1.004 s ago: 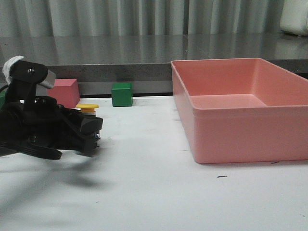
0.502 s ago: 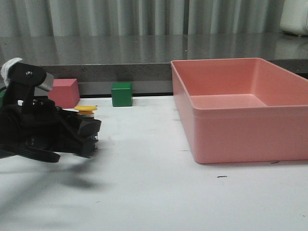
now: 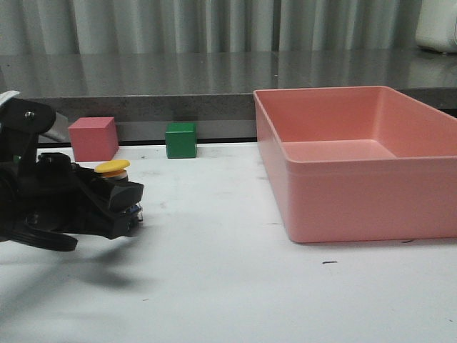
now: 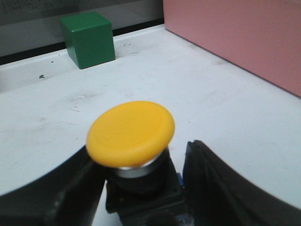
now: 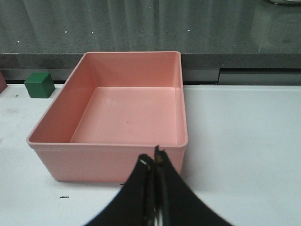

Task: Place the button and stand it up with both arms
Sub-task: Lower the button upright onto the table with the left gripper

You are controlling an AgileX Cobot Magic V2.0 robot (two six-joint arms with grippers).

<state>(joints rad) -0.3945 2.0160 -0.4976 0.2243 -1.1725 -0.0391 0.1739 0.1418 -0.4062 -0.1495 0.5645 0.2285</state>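
One button (image 3: 113,168), yellow cap up, clamped in left gripper (image 3: 121,204) at left of frame. Right gripper (image 5: 155,165) pressed closed, empty, facing pink bin (image 5: 113,155).

White table (image 3: 214,286): bin (image 3: 357,207), two cubes (image 3: 181,140)

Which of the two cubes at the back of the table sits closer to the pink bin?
The green cube. It stands between the pink cube and the pink bin, while the pink cube sits farther left, behind the left gripper.
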